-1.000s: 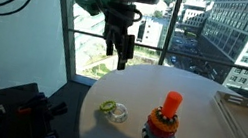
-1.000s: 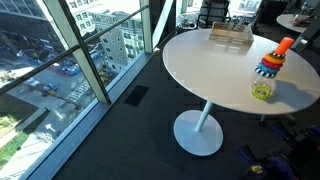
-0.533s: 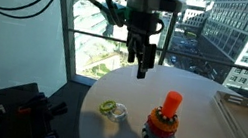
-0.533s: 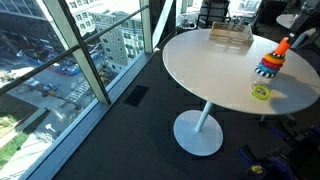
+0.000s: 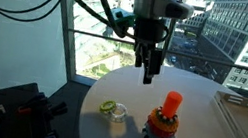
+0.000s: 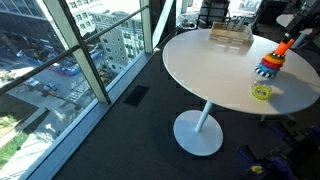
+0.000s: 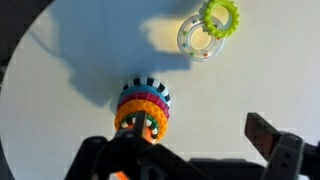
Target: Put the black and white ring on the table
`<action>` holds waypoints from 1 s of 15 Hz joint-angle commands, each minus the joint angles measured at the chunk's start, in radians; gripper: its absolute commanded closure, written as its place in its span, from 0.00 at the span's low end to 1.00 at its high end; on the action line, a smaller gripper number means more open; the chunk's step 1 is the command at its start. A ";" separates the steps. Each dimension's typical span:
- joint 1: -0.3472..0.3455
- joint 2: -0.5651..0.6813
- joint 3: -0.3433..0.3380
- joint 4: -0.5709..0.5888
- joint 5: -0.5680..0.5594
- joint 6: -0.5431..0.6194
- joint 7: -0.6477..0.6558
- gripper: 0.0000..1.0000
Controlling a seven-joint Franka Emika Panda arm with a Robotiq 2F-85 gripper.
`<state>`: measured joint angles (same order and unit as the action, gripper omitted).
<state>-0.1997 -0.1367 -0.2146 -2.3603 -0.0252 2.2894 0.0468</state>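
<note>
A stacking toy (image 5: 163, 121) with an orange top stands on the round white table (image 5: 200, 97); it also shows in an exterior view (image 6: 270, 62). In the wrist view the toy (image 7: 143, 108) lies below me, with the black and white ring as its base. Small dark and white patches near the stack's top (image 7: 152, 118) belong to a dotted ring; it is half hidden by my finger. My gripper (image 5: 147, 71) hangs open and empty above the table, up and left of the toy. Its fingers (image 7: 200, 132) are spread apart.
A yellow-green ring (image 5: 109, 106) leans on a clear ring (image 7: 200, 38) on the table near the toy; the green one also shows in the wrist view (image 7: 220, 17). A flat wooden tray (image 5: 247, 120) sits at the table's far side. Large windows surround the table.
My gripper has moved sideways towards the stacking toy and a little lower. The toy and rings have not moved.
</note>
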 commanded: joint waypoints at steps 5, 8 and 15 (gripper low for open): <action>-0.021 0.036 0.008 0.014 -0.036 0.088 0.144 0.00; -0.034 0.075 0.003 0.024 -0.067 0.128 0.240 0.00; -0.051 0.149 -0.022 0.034 -0.144 0.139 0.354 0.00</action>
<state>-0.2403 -0.0278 -0.2311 -2.3559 -0.1377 2.4175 0.3607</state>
